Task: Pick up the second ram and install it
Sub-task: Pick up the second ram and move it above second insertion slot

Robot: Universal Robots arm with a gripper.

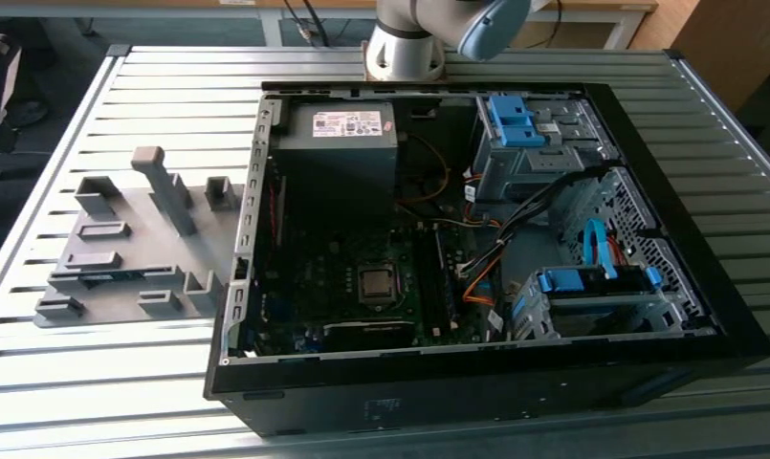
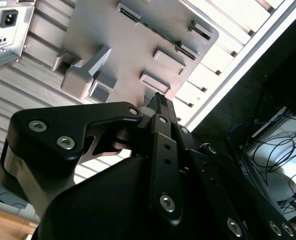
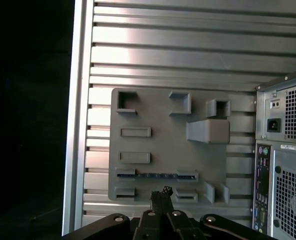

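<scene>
Gripper [image 3: 163,191]: closed narrow, fingers pressed together, holding nothing; poised over grey holder plate [image 3: 163,145]. Second ram [image 3: 155,175]: seated edge-up in the plate's long slot, near the fingertips; lower part of the exterior view's left [image 1: 98,278], beside open computer case [image 1: 487,368].

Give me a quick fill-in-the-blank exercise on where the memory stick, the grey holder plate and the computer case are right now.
1. In the exterior view, the flat grey plastic holder plate lies on the slatted table to the ___ of the open black computer case.
2. The long, thin, dark memory stick rests on the holder plate, not inside the ___.
3. The black gripper holds ___.

Missing words: left; case; nothing.
</scene>
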